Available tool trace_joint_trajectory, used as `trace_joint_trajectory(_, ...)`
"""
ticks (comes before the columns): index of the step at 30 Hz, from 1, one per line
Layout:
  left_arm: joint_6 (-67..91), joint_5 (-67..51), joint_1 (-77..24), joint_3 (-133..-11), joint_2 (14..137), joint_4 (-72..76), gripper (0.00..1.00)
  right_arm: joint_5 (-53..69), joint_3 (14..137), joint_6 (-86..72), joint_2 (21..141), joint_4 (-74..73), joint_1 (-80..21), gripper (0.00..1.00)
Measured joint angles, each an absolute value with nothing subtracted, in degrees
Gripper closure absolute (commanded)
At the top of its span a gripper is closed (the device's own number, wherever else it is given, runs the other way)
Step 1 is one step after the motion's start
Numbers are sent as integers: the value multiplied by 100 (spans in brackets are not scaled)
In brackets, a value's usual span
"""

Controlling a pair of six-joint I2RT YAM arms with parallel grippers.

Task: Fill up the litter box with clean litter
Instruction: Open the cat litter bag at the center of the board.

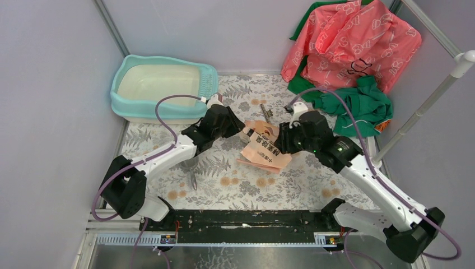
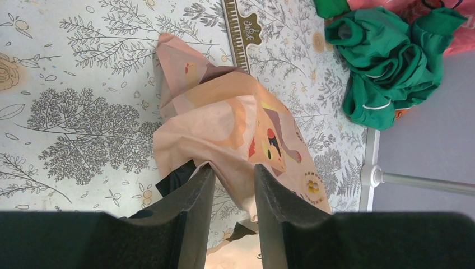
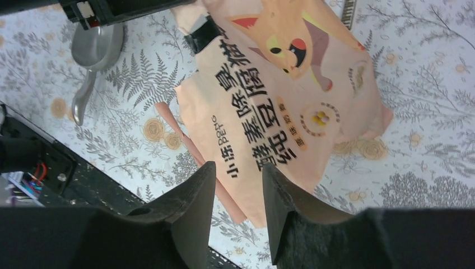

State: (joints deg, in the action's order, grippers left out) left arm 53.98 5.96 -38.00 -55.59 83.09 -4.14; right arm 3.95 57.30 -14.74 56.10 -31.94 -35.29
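Observation:
The turquoise litter box (image 1: 124, 103) stands at the back left, and its cream inner pan looks bare. No clean litter shows. A pink-orange printed bag (image 1: 263, 148) lies mid-table between both arms. My left gripper (image 1: 245, 133) (image 2: 233, 168) is at the bag's left end; a thin fold of the bag (image 2: 224, 117) crosses the gap between its parted fingers. My right gripper (image 1: 282, 140) (image 3: 238, 168) hovers open over the lower edge of the bag (image 3: 280, 95), with nothing pinched between its fingers.
A grey metal scoop (image 1: 192, 171) (image 3: 95, 50) lies left of the bag. A narrow printed strip (image 1: 268, 114) (image 2: 242, 33) lies behind it. Pink cloth (image 1: 350, 39) and green cloth (image 1: 358, 103) are heaped at the back right. A white pole (image 1: 425, 106) slants along the right side.

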Motion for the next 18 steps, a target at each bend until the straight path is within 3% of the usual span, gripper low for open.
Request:
trace_joint_trajectory(7,5266,480,-3800,-5653,8313,-593,63,-685,5905,-1074,6425,-2694,-4517,58)
trace_joint_trajectory(15,5205,338,-3798,-5693,8381,-639,71,-1566,5905,-572,6840,-1857,-5048,58)
trace_joint_trajectory(18,5183,246,-3793,-5795,8396,-727,69,-1728,5905,-377,6963,-1520,-5205,55)
